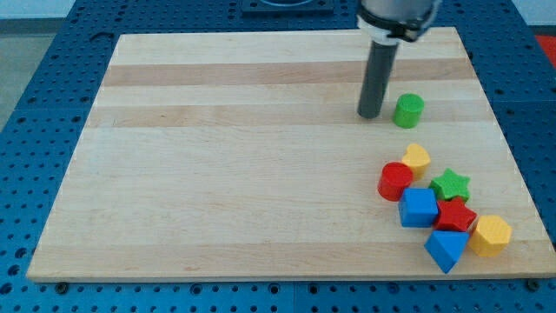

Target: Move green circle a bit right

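Green circle: green circle stands alone on the tabletop, toward the view's upper right, well apart from the other blocks.
My tip: my tip set just beside the green circle on the view's left; contact cannot be told.
Reason of placing: seems lined up for a short push to the view's right.
Hand: none here, only a plain rod; holds nothing.
Cluster: red cylinder, green star, blue cube crowded lower right.

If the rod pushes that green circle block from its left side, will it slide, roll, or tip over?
The green circle stands on its flat end, so it will probably slide rather than roll. It looks squat, so tipping seems unlikely. My tip sits just left of it; an off-centre push may swing it sideways.
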You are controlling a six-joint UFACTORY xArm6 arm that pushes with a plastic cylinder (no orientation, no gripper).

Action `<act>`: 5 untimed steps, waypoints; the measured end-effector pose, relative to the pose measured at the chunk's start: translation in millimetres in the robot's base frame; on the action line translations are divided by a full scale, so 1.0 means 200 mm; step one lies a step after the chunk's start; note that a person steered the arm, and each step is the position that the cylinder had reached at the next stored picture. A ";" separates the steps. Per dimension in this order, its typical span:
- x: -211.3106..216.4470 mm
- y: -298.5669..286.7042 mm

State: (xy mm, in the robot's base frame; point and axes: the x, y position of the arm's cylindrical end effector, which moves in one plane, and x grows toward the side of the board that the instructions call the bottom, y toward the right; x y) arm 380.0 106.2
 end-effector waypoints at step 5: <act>0.14 -0.03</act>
State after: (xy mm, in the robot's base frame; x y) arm 408.3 100.1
